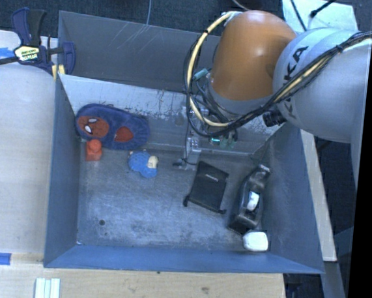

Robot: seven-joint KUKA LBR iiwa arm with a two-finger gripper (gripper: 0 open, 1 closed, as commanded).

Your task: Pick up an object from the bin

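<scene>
**Gripper low in the bin, far of centre, beside a black flat box**

Camera view: the gripper (pixel 188 157) hangs by the far wall, over bare floor between a small blue toy (pixel 144 164) on its left and a black flat box (pixel 208 186) just to its near right. Whether it is apart or together cannot be told.

The box lies flat, its long axis running far to near with a slight tilt. A black device (pixel 249 200) lies alongside the right wall, and a white lump (pixel 255 241) sits in the near right corner. A blue slipper (pixel 111 127) and an orange block (pixel 93 150) lie far left. The near-left floor is open. The arm casing (pixel 324 73) shows the letters "KA".
</scene>
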